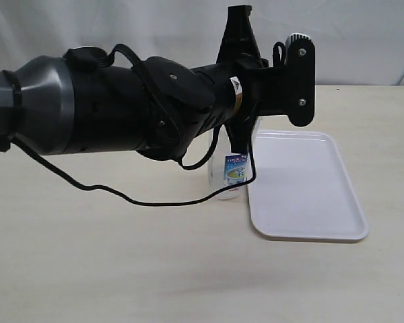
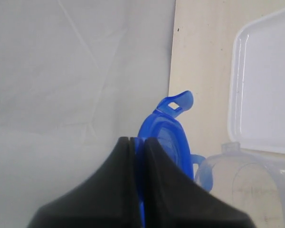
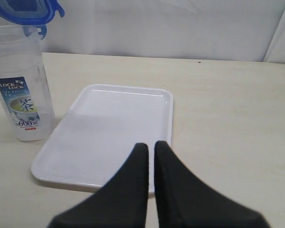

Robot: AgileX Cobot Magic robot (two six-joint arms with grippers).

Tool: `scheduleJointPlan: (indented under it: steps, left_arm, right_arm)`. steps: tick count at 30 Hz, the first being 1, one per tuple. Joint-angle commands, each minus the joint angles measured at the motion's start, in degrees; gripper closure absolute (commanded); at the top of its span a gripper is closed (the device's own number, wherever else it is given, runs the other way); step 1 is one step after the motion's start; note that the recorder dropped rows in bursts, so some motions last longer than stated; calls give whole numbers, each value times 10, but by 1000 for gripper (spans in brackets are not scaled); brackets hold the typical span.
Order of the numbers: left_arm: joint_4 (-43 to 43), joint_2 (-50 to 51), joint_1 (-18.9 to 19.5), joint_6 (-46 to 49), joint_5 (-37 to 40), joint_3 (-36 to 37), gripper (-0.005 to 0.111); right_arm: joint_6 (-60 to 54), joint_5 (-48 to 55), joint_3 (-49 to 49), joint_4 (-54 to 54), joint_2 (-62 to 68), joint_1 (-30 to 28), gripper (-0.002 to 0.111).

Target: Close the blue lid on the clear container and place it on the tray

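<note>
A white cloth backdrop [image 1: 121,27] is hanging behind a pale, matte table [image 1: 87,282]. In the exterior view the bulky left arm [image 1: 87,108] is stretching in from the left edge towards the middle. It is covering the upper part of the clear container [image 1: 230,183] and hiding the lid there. A black cable [image 1: 121,195] is drooping from the arm and looping in front of the container's lower half. The container is standing upright on the table, just beside the left edge of the tray [image 1: 310,195] and not on it.

The left gripper [image 2: 137,142] is pinching the blue lid [image 2: 167,137] by its edge, its black fingers pressed together on the plastic. It is holding the lid at the container's open mouth. Whether lid and rim are touching cannot be told. The right gripper [image 3: 151,145] is hovering in front of the tray, short of its near edge, its jaws clenched with nothing between them.

The lid is looking glossy and rounded, one snap flap sticking up with a small slot in it. The container is tall, narrow and translucent, and a blue-green printed label [image 3: 20,102] is showing on its side. The tray is flat, white and smooth, with rounded corners and a low raised rim.
</note>
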Motion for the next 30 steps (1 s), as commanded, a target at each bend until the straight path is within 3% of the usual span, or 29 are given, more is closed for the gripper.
scheduleJointPlan:
  steps: [1, 8, 30]
  left_arm:
    - [-1, -8, -3, 1, 5, 8, 107]
    - [-1, -8, -27, 27, 21, 26, 107]
    - [-3, -8, -48, 40, 73, 42, 107]
  right_arm:
    - [2, 0, 1, -6, -3, -2, 104]
    - [2, 0, 1, -6, -3, -2, 104]
    - [2, 0, 1, -6, -3, -2, 104]
